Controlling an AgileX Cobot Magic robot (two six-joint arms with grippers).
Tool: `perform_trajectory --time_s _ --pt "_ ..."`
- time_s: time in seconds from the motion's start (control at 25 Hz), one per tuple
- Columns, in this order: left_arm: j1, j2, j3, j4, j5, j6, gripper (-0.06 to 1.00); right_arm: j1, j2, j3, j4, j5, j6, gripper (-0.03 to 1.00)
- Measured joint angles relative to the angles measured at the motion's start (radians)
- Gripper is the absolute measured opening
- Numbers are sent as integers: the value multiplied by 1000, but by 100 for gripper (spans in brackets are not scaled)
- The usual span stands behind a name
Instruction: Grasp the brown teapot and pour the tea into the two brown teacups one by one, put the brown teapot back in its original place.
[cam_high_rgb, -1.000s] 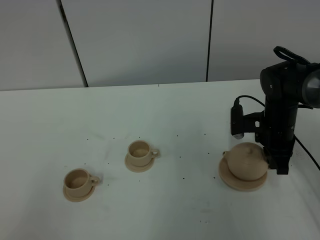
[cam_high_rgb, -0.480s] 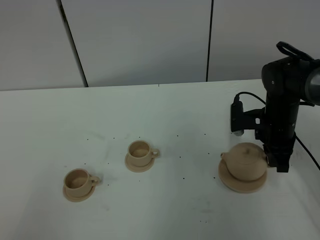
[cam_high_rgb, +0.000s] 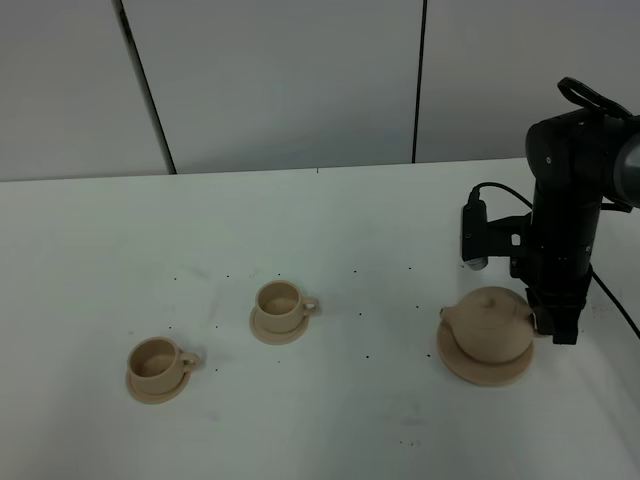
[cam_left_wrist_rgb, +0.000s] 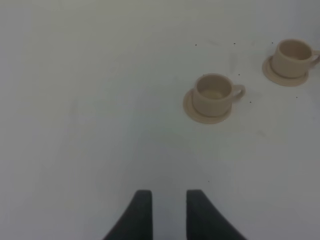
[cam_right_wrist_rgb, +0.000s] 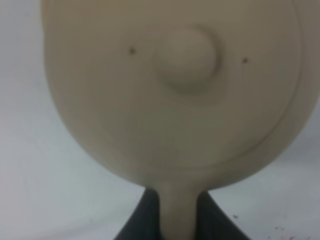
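Observation:
The brown teapot sits over its wide tan plate at the right of the table; whether it still touches the plate I cannot tell. My right gripper comes down from above and is shut on the pot's small handle. The right wrist view is filled by the domed lid and its knob, with a dark finger on either side of the handle. The two brown teacups stand on their saucers at the left. My left gripper hangs open over bare table, short of the cups.
The white tabletop carries small dark specks. A grey panelled wall runs along the far edge. A black cable loops beside the right arm. The left arm does not show in the exterior high view.
The right arm has risen a little with the teapot's handle in its grip. The pot has shifted slightly to the left over the plate. The cups have not moved.

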Motion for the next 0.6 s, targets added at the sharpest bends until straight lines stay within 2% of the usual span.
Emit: perform_trajectory --time_s 0.6 --pt "0 0 0 0 0 0 24 -17 0 0 43 -6 0 9"
